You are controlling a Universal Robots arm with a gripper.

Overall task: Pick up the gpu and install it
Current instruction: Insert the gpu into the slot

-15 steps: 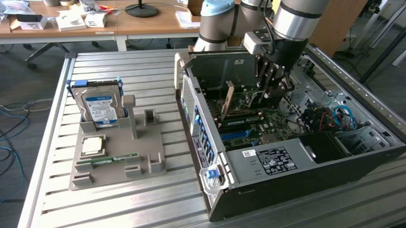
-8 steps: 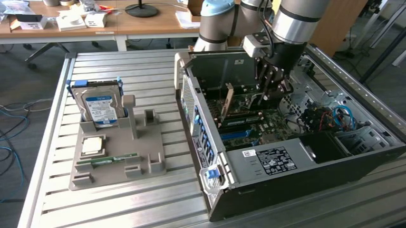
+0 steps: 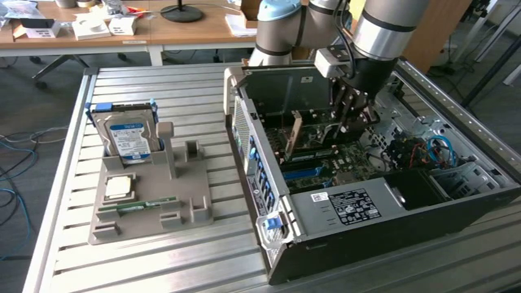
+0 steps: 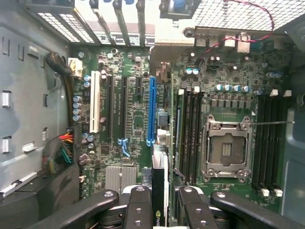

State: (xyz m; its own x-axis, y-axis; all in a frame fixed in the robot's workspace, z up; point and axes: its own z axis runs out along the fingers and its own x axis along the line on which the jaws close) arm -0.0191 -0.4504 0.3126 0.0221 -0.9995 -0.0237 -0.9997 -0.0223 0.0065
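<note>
Clamped narrowly on the gpu [image 4: 159,183], the gripper [image 4: 162,210] hangs inside the open computer case [image 3: 342,244], and its two fingers [image 4: 138,205] press the flat faces of the card, which stands on edge between them. The wrist view looks straight down the card's edge at the motherboard [image 4: 136,124] below. The long blue slot [image 4: 151,112] lies empty, so the card is not yet seated, and the card's edge runs nearly along the slot's line, a little to one side of it. In the exterior view the grey holder [image 3: 150,207] on the table, at that view's left, carries the hard drive [image 3: 130,137] and the memory stick [image 3: 146,203], while the card is off it and in the case. I judge the pick-up done and the install in hand, at the stage of lining up over the slot. Seating the card calls for its edge connector to sit square and parallel over the blue slot, its bracket end matched to the rear slot covers [image 4: 116,16], and a straight push down without tilt. How high the card stands above the slot I cannot tell.
</note>
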